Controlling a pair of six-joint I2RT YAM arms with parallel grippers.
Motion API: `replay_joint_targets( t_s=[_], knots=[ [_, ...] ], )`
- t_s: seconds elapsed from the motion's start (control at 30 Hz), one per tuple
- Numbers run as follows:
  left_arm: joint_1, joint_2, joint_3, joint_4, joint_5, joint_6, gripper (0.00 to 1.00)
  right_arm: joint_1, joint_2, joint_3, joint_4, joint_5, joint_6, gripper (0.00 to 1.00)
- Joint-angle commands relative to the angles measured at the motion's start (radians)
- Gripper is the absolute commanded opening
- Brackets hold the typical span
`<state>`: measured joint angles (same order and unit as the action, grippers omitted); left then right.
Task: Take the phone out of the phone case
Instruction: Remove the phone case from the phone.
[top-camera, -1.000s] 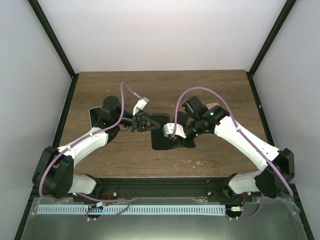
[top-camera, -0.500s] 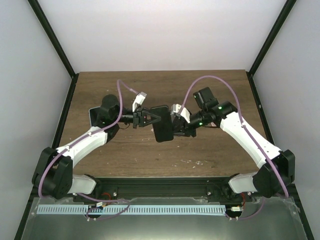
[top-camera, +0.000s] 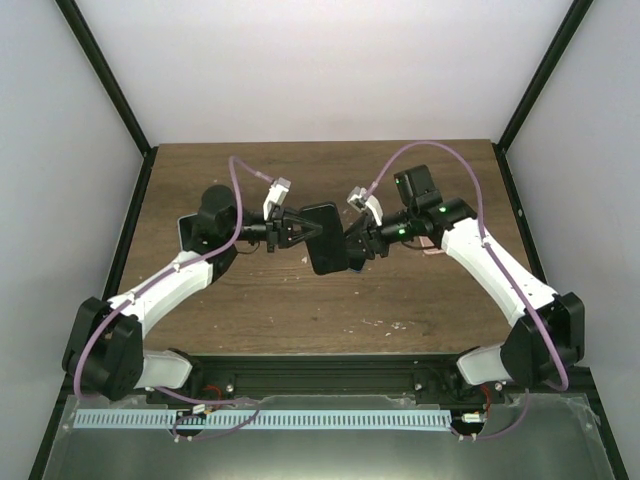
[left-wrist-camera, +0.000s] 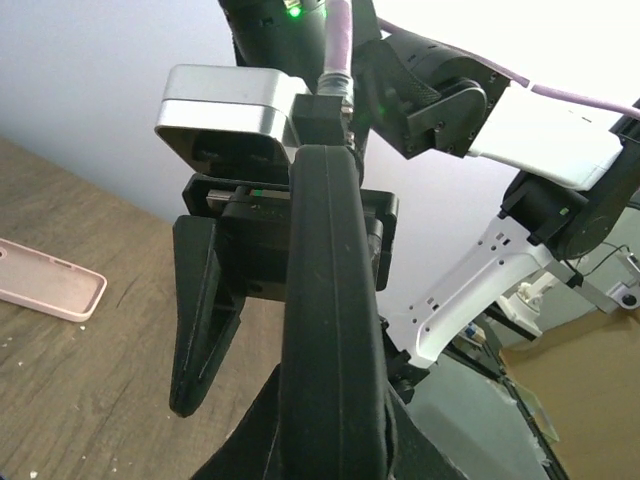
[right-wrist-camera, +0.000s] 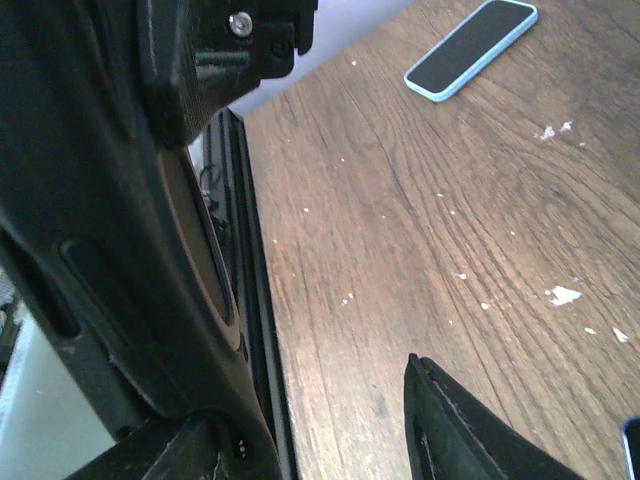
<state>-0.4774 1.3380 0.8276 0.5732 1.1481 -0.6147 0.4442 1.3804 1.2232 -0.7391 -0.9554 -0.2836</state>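
Left tool (top-camera: 290, 231): clamped on the left edge of the black cased phone (top-camera: 326, 238), held above the tabletop (top-camera: 250, 300).
Right tool (top-camera: 358, 240): at the phone's right edge; opening, not clamped on it.
Count: two arms, one black phone, one pink case (left-wrist-camera: 48, 279), two blue-edged phones (right-wrist-camera: 470, 47) lying flat.
Room: bare wood beneath the raised phone, except for a blue-edged phone under its right side.

No readable text, label, brand, number or sign shows on any object or surface in these views.
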Motion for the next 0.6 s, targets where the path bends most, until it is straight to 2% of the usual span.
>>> replay_joint_targets(
  t_s=[0.0,0.17,0.23,0.37,0.4,0.5,0.57],
  knots=[
    [-0.099,0.024,-0.010,-0.168,0.218,-0.031,0.00,0.001,0.004,0.096,0.455,-0.179,0.116,0.47],
    [-0.100,0.043,-0.006,-0.195,0.208,-0.021,0.00,0.001,0.012,0.097,0.477,-0.273,0.144,0.46],
    [-0.099,0.048,-0.002,-0.214,0.189,-0.012,0.00,0.001,0.013,0.090,0.478,-0.314,0.151,0.36],
    [-0.086,0.051,0.018,-0.293,0.105,0.012,0.00,0.001,0.004,0.027,0.503,-0.361,0.206,0.05],
    [-0.079,0.048,0.027,-0.317,0.059,0.015,0.00,0.000,0.000,0.005,0.504,-0.361,0.222,0.01],
    [-0.052,0.031,0.073,-0.490,-0.156,0.074,0.11,-0.002,-0.005,-0.049,0.465,-0.327,0.242,0.01],
    [-0.044,0.006,0.080,-0.552,-0.343,0.102,0.34,-0.006,-0.014,-0.105,0.461,-0.274,0.278,0.01]
  ],
)
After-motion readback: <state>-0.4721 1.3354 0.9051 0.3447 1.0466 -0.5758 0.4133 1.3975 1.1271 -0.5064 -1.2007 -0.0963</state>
